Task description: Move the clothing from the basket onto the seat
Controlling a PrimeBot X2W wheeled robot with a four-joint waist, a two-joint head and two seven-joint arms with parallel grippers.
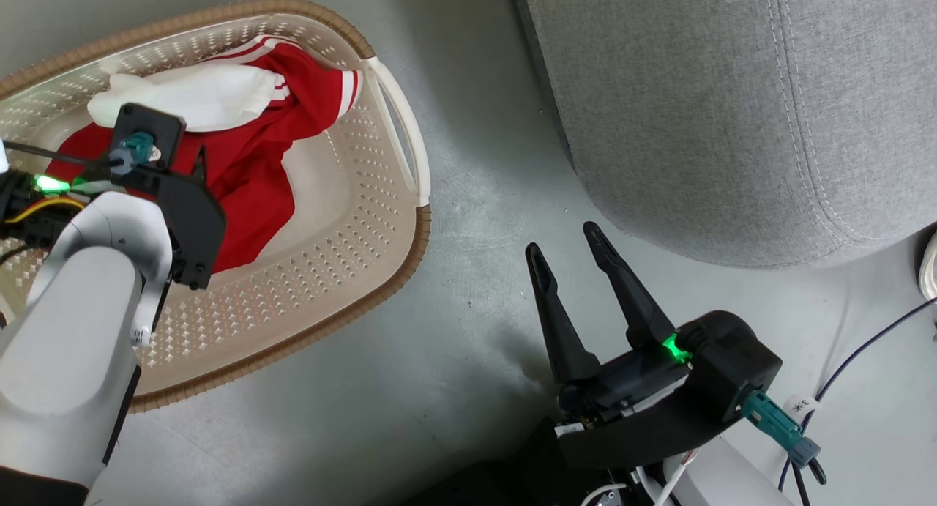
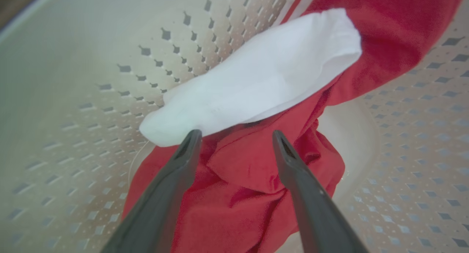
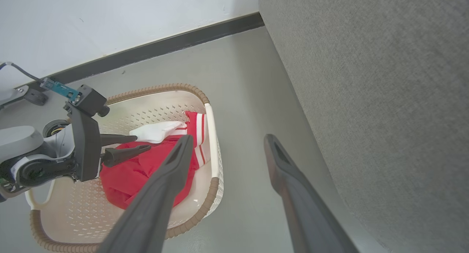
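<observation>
Since nothing is gripped yet, step: left arm's approach for the grab; task judged barely begun.
left gripper (image 2: 236, 134): jaws wide, empty, tips just above the cloth, pointing down into the basket.
right gripper (image 1: 564, 240): jaws wide, empty, over floor (image 1: 476, 198), 5 o'clock in head view, looks idle.
clothing (image 1: 249, 169): bunched red heap inside basket; white inner part (image 2: 256, 88) lies on top, toward 12 o'clock in left wrist view.
basket (image 1: 421, 228): on floor, 10 o'clock in head view.
seat (image 1: 732, 110): 1 o'clock in head view, apart from basket across a strip of floor.
how to grab: sink tips around the raised red fold between them, not the loose white flap; take a thick bunch so the heap lifts as one.
lift: rise until trailing hem clears the rim, then swing toward 1 o'clock.
risk: thin pinch slips; fingertip may catch a perforation in the wall.
</observation>
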